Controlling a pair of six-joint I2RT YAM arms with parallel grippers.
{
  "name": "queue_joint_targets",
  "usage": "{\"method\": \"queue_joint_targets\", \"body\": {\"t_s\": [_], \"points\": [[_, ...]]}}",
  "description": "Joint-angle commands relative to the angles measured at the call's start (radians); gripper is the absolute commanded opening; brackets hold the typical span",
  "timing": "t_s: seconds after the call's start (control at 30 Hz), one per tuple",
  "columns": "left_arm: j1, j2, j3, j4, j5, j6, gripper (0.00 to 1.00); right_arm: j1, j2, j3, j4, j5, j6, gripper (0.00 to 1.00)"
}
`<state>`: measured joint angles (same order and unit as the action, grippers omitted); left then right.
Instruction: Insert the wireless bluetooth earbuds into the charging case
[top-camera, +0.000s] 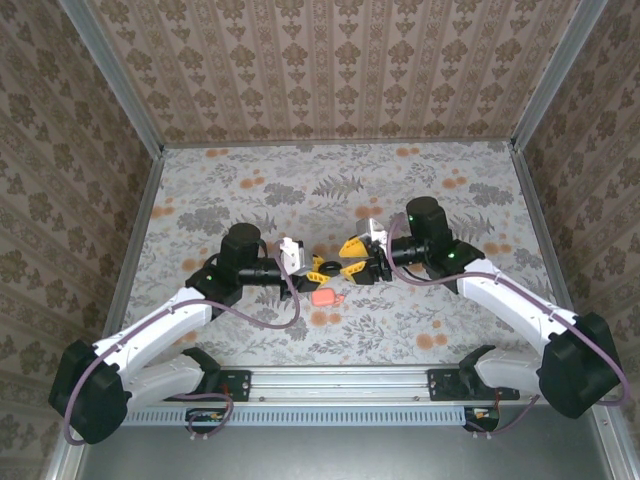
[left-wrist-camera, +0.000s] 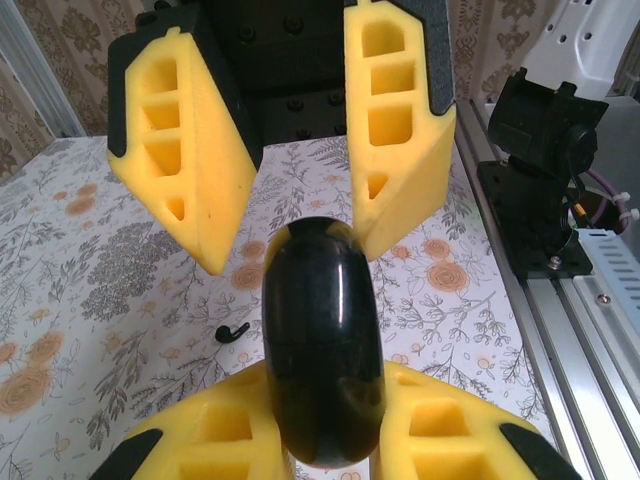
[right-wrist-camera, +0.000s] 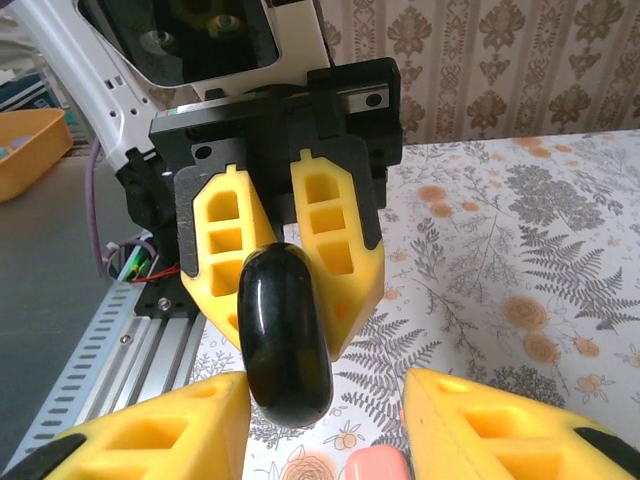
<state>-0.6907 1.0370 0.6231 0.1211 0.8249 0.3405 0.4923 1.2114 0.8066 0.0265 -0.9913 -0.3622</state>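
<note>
Fingers (left-wrist-camera: 210, 435) of your left gripper (top-camera: 316, 267) are clamped on a round black disc (left-wrist-camera: 322, 340), which stands on edge between the two yellow tips and pokes out past them. Your right gripper (right-wrist-camera: 325, 378) faces the left one nose to nose, with its jaws spread wide. From its wrist camera the disc sits between its two fingertips, closer to the one on the left of that view, and you cannot tell whether it touches that tip. The other tip is well apart from the disc. From the left wrist camera, the right gripper's fingers hang beyond the disc, one on each side, with a gap only to the left one. The pink case (top-camera: 325, 297) lies on the flowered table (top-camera: 250, 190), just below the point where the two grippers meet, on the side nearer the arm bases. In the right wrist view it peeks in at the bottom edge, between that gripper's spread fingers and beneath them. Whether its lid is up or down cannot be told. One small black earbud (left-wrist-camera: 232, 331) lies on the table to the left of the disc in the left wrist view, apart from both grippers.
</note>
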Motion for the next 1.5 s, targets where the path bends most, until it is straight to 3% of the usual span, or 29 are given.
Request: {"method": "queue_joint_targets", "body": {"t_s": [0.0,0.13,0.43,0.6,0.73,0.97,1.13,1.33,1.47], "points": [[-0.001,-0.006,0.008,0.035,0.067,-0.021,0.09,0.005,0.026,0.05,0.017,-0.049,0.007,0.45],[-0.001,-0.008,0.007,0.051,0.07,-0.033,0.09,0.012,0.047,0.07,0.007,-0.077,-0.004,0.43],[0.002,0.0,0.01,0.076,0.067,-0.079,0.1,0.019,0.057,0.106,-0.062,-0.107,-0.042,0.2],[-0.002,0.001,0.017,0.059,0.048,-0.068,0.38,0.019,0.034,0.118,-0.153,-0.043,-0.119,0.14],[-0.007,-0.003,0.037,-0.02,0.026,-0.02,0.43,0.024,0.024,0.166,-0.316,0.057,-0.231,0.13],[-0.013,0.005,0.044,-0.029,0.024,-0.007,0.41,0.032,0.022,0.174,-0.328,0.083,-0.25,0.13],[-0.017,0.006,0.044,-0.024,0.026,-0.008,0.31,0.044,0.03,0.175,-0.327,0.082,-0.245,0.14],[-0.017,0.001,0.039,-0.031,0.019,-0.001,0.32,0.052,0.036,0.171,-0.3,0.068,-0.221,0.14],[-0.018,0.002,0.04,-0.043,0.018,0.008,0.19,0.054,0.037,0.171,-0.29,0.058,-0.209,0.16]]}}
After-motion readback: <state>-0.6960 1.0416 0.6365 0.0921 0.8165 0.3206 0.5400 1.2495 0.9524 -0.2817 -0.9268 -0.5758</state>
